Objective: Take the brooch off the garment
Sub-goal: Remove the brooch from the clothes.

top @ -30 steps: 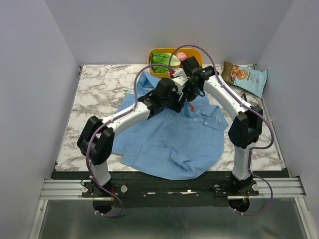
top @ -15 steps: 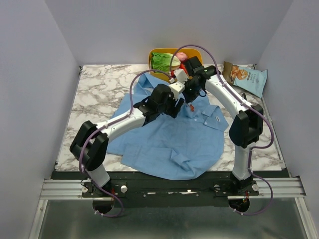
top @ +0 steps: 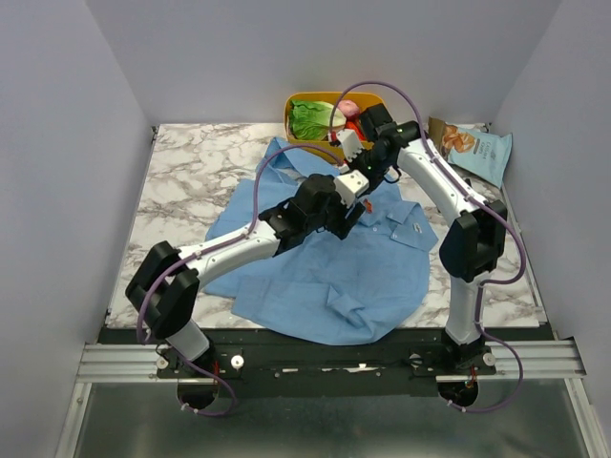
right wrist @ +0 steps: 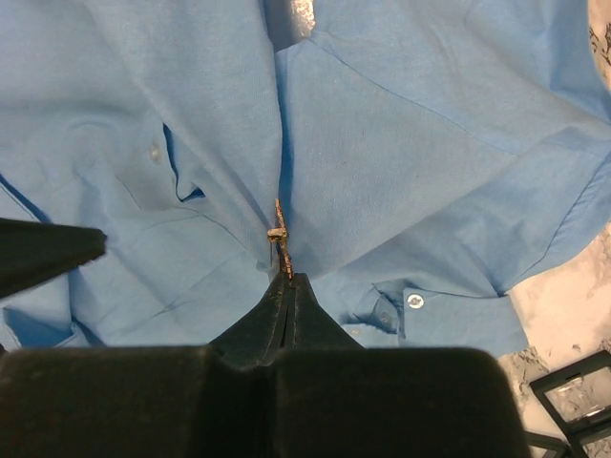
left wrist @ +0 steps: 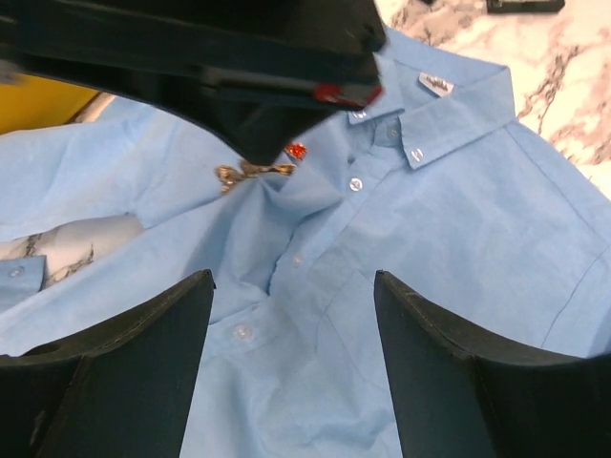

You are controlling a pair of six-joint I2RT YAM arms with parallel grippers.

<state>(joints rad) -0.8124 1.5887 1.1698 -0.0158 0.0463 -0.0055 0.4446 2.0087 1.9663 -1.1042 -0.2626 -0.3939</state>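
Note:
The light-blue garment [top: 325, 272] lies spread on the marble table. My right gripper [right wrist: 289, 280] is shut on the brooch [right wrist: 280, 237], a thin tan-gold piece standing up from the shirt front near the placket. The cloth [right wrist: 401, 124] rises in a small tent toward it. In the left wrist view the brooch [left wrist: 243, 174] shows just under the right gripper's dark tips [left wrist: 263, 153], with a small red speck [left wrist: 296, 150] beside it. My left gripper [left wrist: 291, 286] hovers open over the button placket [left wrist: 296, 258], nothing between its fingers. From above, both grippers meet near the collar [top: 355, 196].
A yellow bin [top: 298, 100] holding lettuce and a pink item stands at the back edge behind the shirt. A snack bag [top: 473, 148] lies at the back right. Bare marble [top: 186, 172] shows left of the shirt.
My left arm has shifted a little, keeping its open gripper beside the right one. The right gripper has barely moved, still shut.

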